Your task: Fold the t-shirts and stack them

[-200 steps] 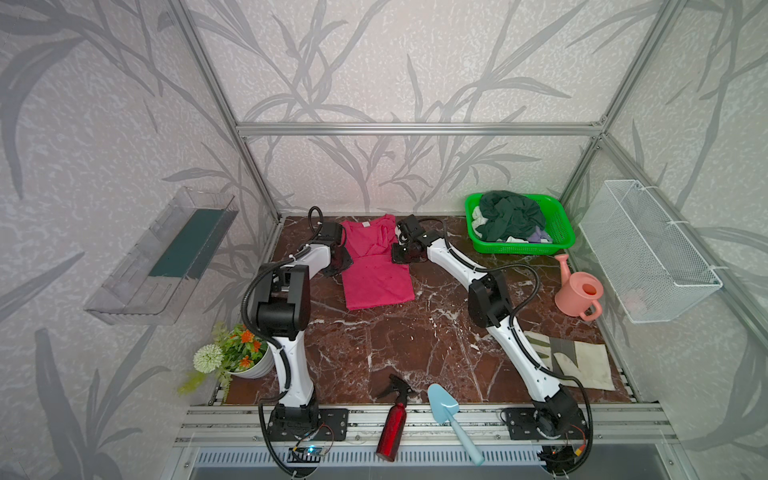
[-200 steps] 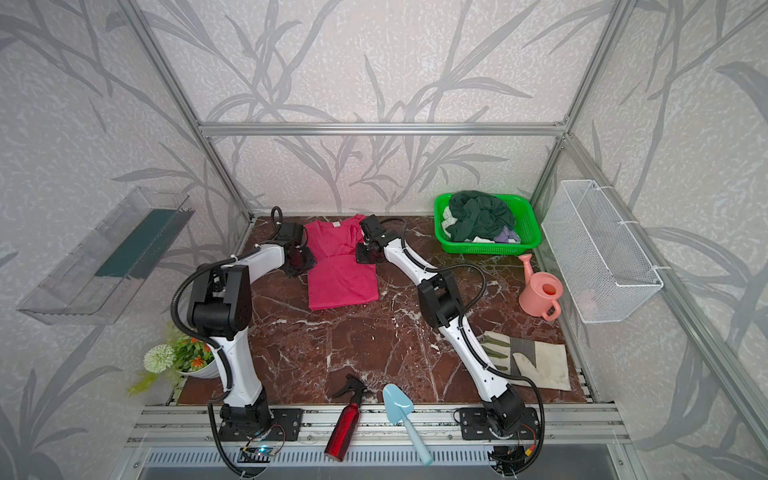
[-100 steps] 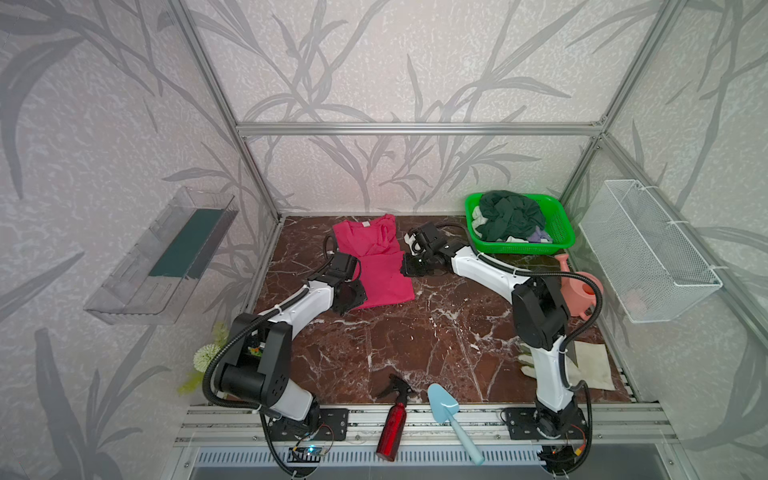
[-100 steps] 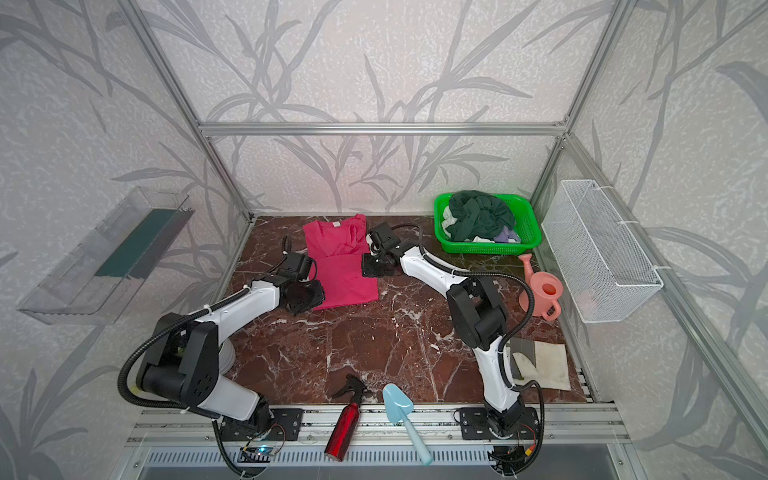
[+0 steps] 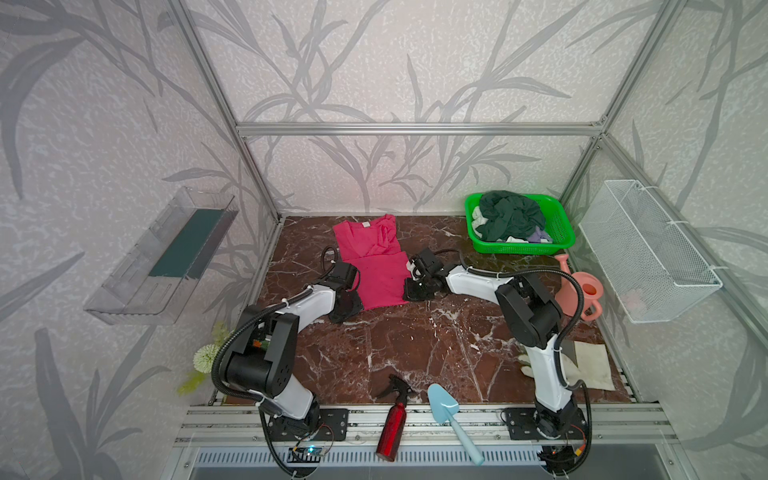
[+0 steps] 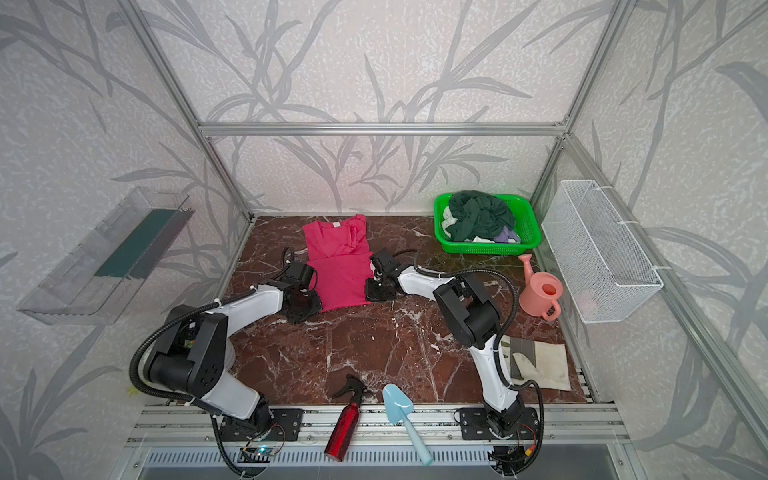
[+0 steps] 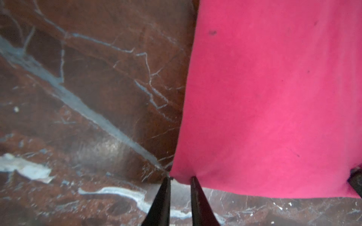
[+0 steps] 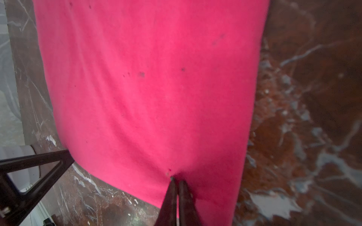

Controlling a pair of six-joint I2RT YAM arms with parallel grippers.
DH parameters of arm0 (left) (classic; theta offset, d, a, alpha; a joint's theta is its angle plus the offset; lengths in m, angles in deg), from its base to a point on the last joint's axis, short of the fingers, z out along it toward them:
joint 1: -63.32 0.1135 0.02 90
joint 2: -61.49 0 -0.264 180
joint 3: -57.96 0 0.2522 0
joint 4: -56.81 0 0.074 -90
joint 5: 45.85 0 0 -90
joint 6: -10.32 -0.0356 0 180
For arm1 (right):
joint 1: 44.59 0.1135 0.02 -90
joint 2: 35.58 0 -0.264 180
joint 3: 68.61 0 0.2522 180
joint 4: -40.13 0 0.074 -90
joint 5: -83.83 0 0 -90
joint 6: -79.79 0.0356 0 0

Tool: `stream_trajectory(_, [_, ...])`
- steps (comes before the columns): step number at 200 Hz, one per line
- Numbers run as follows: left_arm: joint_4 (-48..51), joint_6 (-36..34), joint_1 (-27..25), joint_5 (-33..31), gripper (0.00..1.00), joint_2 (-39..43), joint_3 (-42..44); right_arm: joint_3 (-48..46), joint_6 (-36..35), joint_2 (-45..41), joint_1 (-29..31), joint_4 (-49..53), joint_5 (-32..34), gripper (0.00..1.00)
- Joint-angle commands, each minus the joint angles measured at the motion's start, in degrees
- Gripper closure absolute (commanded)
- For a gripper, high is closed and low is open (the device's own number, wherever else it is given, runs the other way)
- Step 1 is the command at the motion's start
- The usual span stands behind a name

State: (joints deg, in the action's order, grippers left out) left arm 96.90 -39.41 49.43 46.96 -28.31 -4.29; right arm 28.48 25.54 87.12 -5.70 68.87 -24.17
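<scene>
Pink t-shirt [image 5: 376, 270] lying lengthwise on marble tabletop [image 5: 395, 340].
Sides folded in, neck label [image 5: 365, 224] up; dark green t-shirt [image 5: 509, 216] heaped over pale t-shirts [image 5: 536, 237] in green basket [image 5: 557, 245].

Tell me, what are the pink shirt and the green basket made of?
The pink shirt looks like soft, matte knit cloth, maybe cotton: it creases and lies limp. The green basket looks like shiny moulded plastic: stiff walls with a grid of small holes.
</scene>
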Motion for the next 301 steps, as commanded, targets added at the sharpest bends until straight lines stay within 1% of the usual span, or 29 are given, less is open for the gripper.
stream_trajectory(1, [3.4, -0.1, -0.3, -1.3, 0.79, 5.2, -1.5, -1.8, 0.4, -0.6, -0.2, 2.6, 1.4, 0.91])
stream_trajectory(27, [1.9, -0.8, -0.5, 1.2, 0.79, 7.5, -3.2, -1.5, 0.4, -0.4, -0.2, 2.7, 1.1, 0.91])
stream_trajectory(42, [-0.1, -1.6, -0.7, 4.7, 0.79, 4.9, -4.3, -1.3, 0.4, -0.3, -0.1, 2.7, 1.1, 0.91])
stream_trajectory(44, [-0.4, -1.7, -0.8, 5.2, 0.79, 4.4, -4.4, -1.3, 1.6, -0.3, -0.1, 2.7, 1.1, 0.91])
stream_trajectory(48, [-0.7, -1.9, -0.9, 6.3, 0.79, 3.4, -4.8, -1.3, 1.9, -0.2, -0.1, 2.8, 1.0, 0.91])
stream_trajectory(66, [-2.8, -3.0, -2.8, 10.2, 0.8, -0.9, -6.1, -1.1, 1.7, -0.2, -0.1, 3.2, 1.1, 0.91])
stream_trajectory(86, [-4.0, -2.9, -5.3, 9.7, 0.81, -4.0, -6.8, -1.0, 1.6, -0.2, -0.1, 3.7, 1.6, 0.91])
stream_trajectory(103, [-4.5, -2.1, -6.1, 8.2, 0.81, -6.1, -7.1, -1.0, 1.6, -0.2, -0.1, 3.9, 1.5, 0.91])
stream_trajectory(134, [-1.7, -0.9, -6.1, 1.9, 0.81, -8.6, -6.6, -2.0, 1.9, -0.9, -0.2, 6.3, 3.3, 0.91])
stream_trajectory(149, [-0.3, -0.5, -5.5, -0.6, 0.81, -8.6, -5.4, -3.2, 2.2, -1.5, -0.4, 7.7, 4.8, 0.91])
stream_trajectory(168, [0.4, -0.1, -4.3, -1.0, 0.81, -7.4, -3.1, -4.7, 2.6, -2.0, -1.0, 8.9, 5.3, 0.91])
stream_trajectory(208, [2.4, -0.5, -4.0, -0.6, 0.8, 0.4, 1.4, -9.1, 2.5, -5.1, -1.4, 7.2, 3.9, 0.91])
stream_trajectory(226, [2.5, -0.3, -4.0, -0.1, 0.76, 5.6, 3.6, -11.3, 2.9, -7.2, -1.3, 5.6, 3.0, 0.91])
stream_trajectory(247, [0.0, -0.1, -4.0, 1.9, 0.68, 9.5, 6.1, -12.6, 3.1, -8.9, -1.3, 4.8, 2.1, 0.9])
stream_trajectory(261, [-2.7, -0.3, -4.0, 4.3, 0.65, 9.3, 6.8, -13.3, 3.3, -9.8, -1.2, 4.4, 2.0, 0.88])
stream_trajectory(279, [-5.5, 0.1, -4.0, 6.7, 0.64, 6.7, 6.8, -13.7, 3.3, -10.6, -1.2, 4.4, 1.7, 0.85])
stream_trajectory(288, [-6.4, 0.6, -4.0, 7.0, 0.64, 5.3, 6.6, -13.7, 3.3, -11.0, -1.1, 4.4, 1.8, 0.83])
stream_trajectory(297, [-6.1, 1.0, -4.0, 6.9, 0.64, 3.8, 6.1, -14.0, 3.2, -11.6, -1.2, 4.7, 2.0, 0.8])
stream_trajectory(301, [-5.8, 1.1, -4.0, 6.9, 0.64, 3.2, 5.8, -14.0, 3.3, -11.8, -1.2, 4.7, 2.0, 0.76])
